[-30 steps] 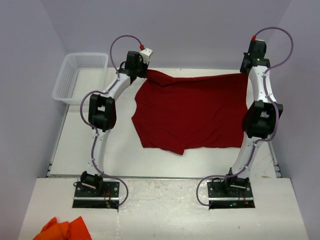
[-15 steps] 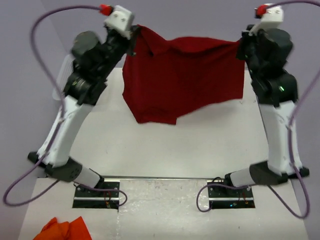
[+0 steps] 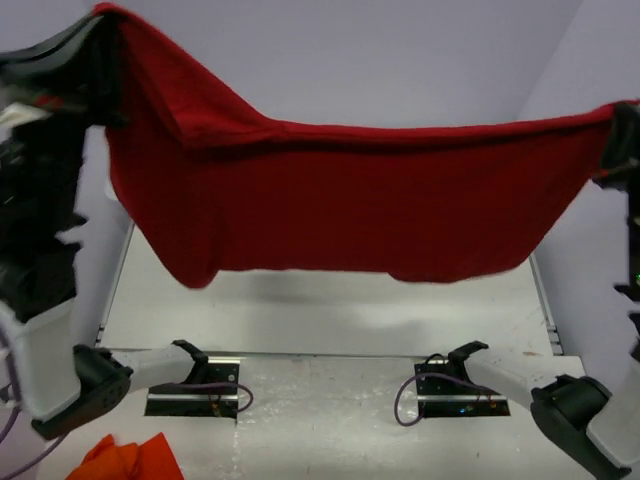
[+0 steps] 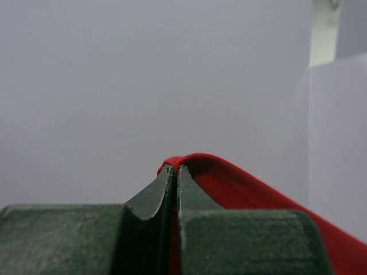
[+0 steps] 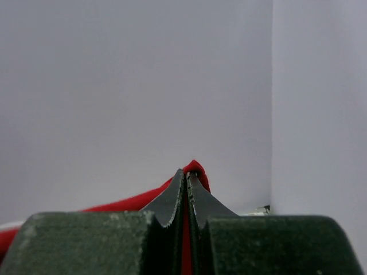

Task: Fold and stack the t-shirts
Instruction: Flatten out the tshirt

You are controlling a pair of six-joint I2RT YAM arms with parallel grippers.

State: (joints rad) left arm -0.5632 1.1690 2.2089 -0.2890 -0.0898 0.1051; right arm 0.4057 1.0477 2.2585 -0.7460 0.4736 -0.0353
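Observation:
One dark red t-shirt [image 3: 350,190] hangs spread wide in the air above the table, high and close to the top camera. My left gripper [image 3: 97,25] is shut on its upper left corner and my right gripper [image 3: 622,120] is shut on its upper right corner. The top edge runs taut between them and the lower hem hangs loose. In the left wrist view the left gripper [image 4: 174,168] pinches a fold of the t-shirt [image 4: 246,189], which trails off to the right. In the right wrist view the right gripper [image 5: 186,174] pinches the t-shirt [image 5: 120,204], which trails left.
The white table [image 3: 330,310] lies below the hanging cloth, with both arm bases at its near edge. An orange cloth [image 3: 125,458] lies on the near shelf at the bottom left. Pale walls stand close behind and on both sides.
Both arms have swung up and apart, lifting the t-shirt off the table. It now hangs stretched between the grippers, much nearer the top camera.

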